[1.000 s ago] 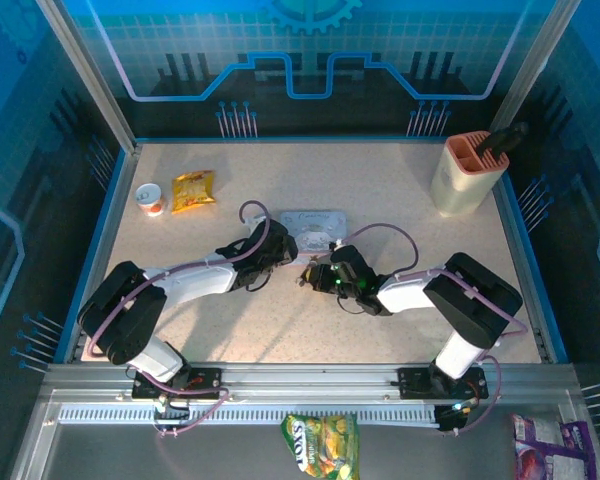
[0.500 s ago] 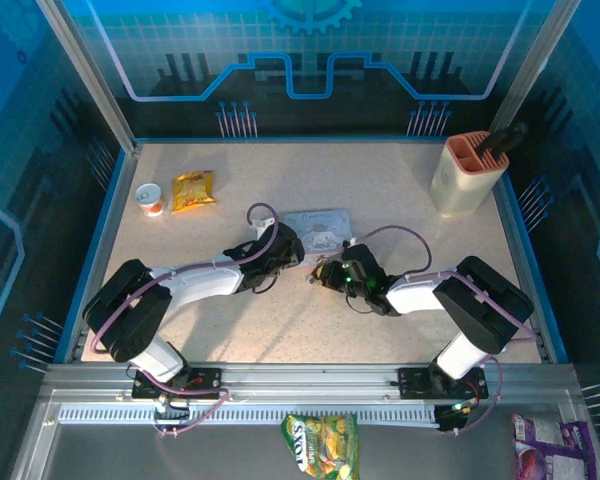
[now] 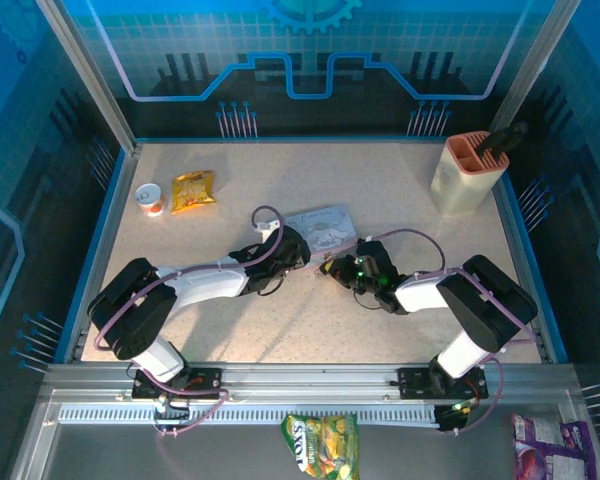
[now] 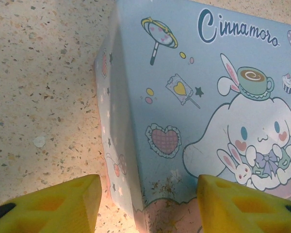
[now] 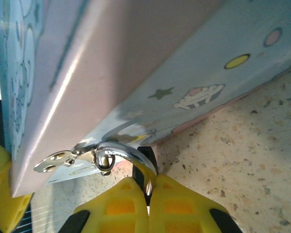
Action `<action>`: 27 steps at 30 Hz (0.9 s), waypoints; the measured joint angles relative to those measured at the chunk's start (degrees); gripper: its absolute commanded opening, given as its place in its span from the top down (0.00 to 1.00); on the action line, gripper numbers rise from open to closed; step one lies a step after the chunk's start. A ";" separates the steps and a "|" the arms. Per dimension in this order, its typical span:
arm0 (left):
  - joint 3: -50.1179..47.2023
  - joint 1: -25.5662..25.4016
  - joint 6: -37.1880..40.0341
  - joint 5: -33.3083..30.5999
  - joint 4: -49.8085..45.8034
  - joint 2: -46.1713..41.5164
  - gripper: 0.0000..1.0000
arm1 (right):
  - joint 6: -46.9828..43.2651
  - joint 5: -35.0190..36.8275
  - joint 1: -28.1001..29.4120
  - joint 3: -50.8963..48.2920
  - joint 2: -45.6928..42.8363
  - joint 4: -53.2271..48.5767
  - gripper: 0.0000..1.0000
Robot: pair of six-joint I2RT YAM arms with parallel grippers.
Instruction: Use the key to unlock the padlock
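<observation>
Fingers (image 5: 111, 208) of right gripper (image 5: 146, 190) pinch padlock (image 5: 146, 156) — hanging on the tin (image 5: 150, 53).

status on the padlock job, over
Left gripper open, straddling the Cinnamoroll tin's corner. Right gripper shut, pinching something thin at the padlock on the tin's hasp; can't tell if it's the key.
</observation>
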 measured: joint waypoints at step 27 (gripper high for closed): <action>5.62 0.37 -1.05 0.42 -2.56 4.24 0.45 | 0.98 -11.78 -9.42 -0.79 -0.72 0.09 1.00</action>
